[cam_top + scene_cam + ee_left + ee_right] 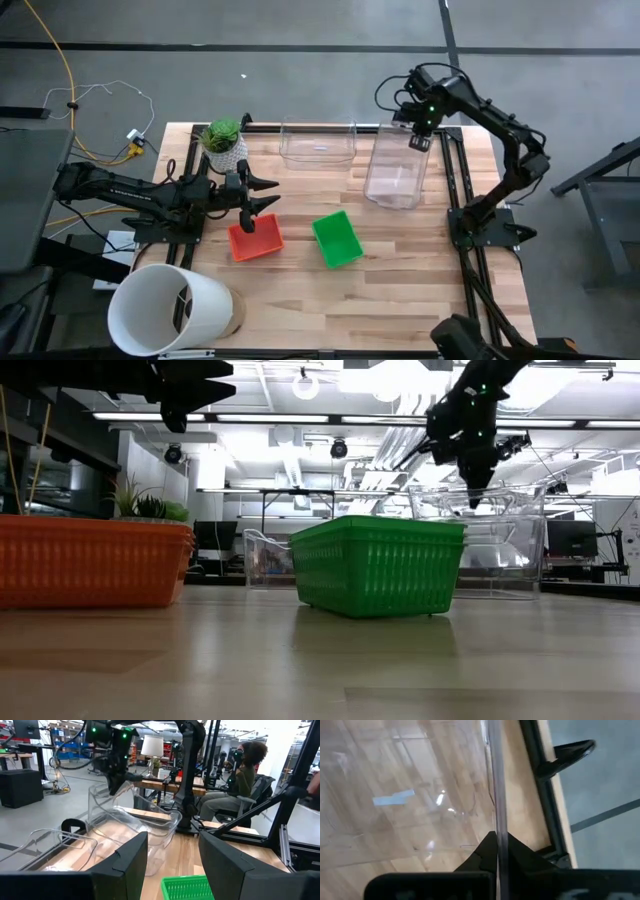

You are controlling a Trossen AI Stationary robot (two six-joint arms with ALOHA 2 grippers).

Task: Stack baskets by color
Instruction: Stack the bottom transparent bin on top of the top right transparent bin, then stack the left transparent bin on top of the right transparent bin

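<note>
Light wooden desk (400, 290), slatted top, dark rails along its left and right edges.

Right gripper (419, 140) sits over the far right part of the desk. Its fingers are pressed together on the thin rim of a large clear transparent plastic tub (396, 170); the right wrist view shows the rim (496, 795) running straight into the pinch. In the low view this tub (500, 550) looks lifted and tilted, hanging under the gripper (476, 485). The left wrist view also shows it canted off the desk (135, 820).

A second clear transparent plastic tub (318, 140) rests flat at the far edge, near the middle, just beside the held one; whether the two touch cannot be told.

Left gripper (262, 194) hovers above the left-centre of the desk, fingers (125, 860) spread and holding nothing. Directly below and just in front of it lies a small red perforated plastic basket (255, 239). A small bright green perforated plastic basket (336, 238) stands near the desk's middle, apart from the red one, upright on its base (378, 565).

A small green plant in a white pot (224, 142) stands at the far left corner. A big white cylindrical bucket (170, 308) lies on its side at the near left corner, overhanging the edge.

A seated person (240, 775) shows in the room beyond.
</note>
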